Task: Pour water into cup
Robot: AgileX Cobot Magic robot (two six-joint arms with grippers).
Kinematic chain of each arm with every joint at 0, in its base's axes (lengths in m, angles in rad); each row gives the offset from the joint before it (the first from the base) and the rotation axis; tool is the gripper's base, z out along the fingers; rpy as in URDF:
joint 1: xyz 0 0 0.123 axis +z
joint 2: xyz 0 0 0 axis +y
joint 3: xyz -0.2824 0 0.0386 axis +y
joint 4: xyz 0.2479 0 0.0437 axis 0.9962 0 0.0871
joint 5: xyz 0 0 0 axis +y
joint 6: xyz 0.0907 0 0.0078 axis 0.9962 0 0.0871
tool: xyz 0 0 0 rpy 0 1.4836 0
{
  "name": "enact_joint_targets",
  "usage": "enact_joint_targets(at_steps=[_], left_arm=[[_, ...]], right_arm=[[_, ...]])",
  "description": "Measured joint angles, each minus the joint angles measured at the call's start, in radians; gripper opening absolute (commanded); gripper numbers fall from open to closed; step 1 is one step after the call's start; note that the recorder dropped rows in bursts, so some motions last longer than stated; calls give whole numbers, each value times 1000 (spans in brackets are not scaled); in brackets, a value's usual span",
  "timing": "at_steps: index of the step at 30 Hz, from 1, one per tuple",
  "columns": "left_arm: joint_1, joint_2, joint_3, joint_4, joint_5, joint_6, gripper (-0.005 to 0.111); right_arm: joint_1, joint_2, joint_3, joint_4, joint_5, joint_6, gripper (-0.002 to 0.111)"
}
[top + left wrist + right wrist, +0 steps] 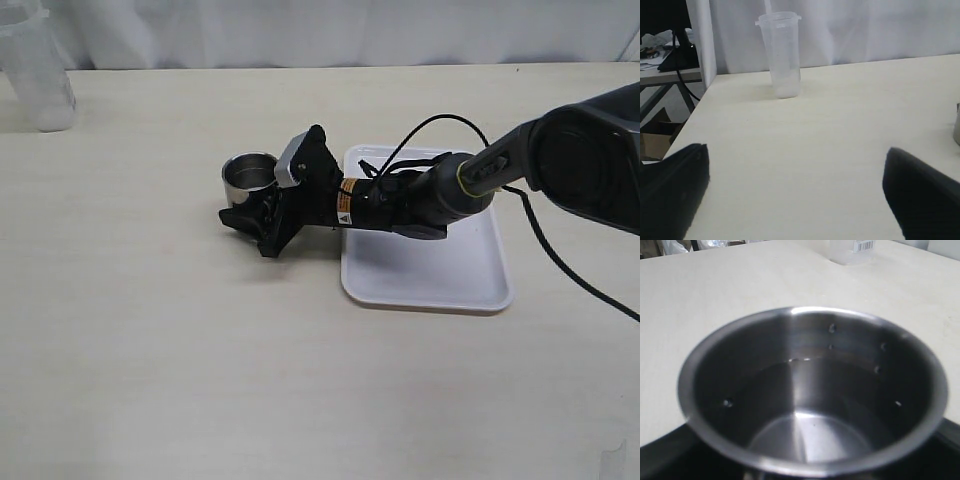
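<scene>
At ten o'clock from the white tray (pixel 430 272) the steel cup (pixel 247 174) stands upright, water (pixel 812 392) inside. The right gripper (pixel 252 226) flanks it, probably to steady it; if clamped, I cannot tell. The left gripper (pixel 797 155) gapes empty.

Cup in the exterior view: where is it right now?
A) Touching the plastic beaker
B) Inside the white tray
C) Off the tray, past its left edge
C: the cup is clear of the white tray, just beyond the tray's left edge, while the plastic beaker stands far off at the back left corner.
</scene>
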Motion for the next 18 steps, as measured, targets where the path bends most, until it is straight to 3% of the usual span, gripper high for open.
enact_joint_targets(at_steps=[8, 10, 11, 16, 18], left_arm=[[0, 0, 0, 0, 2, 0, 87], [0, 0, 0, -4, 2, 0, 72], [0, 0, 0, -6, 2, -8, 58], [0, 0, 0, -8, 2, -23, 8], [0, 0, 0, -8, 2, -23, 0]], right_arm=[[0, 0, 0, 0, 0, 0, 4], [0, 0, 0, 0, 0, 0, 4], [0, 0, 0, 0, 0, 0, 4], [0, 0, 0, 0, 0, 0, 4], [0, 0, 0, 0, 0, 0, 4]])
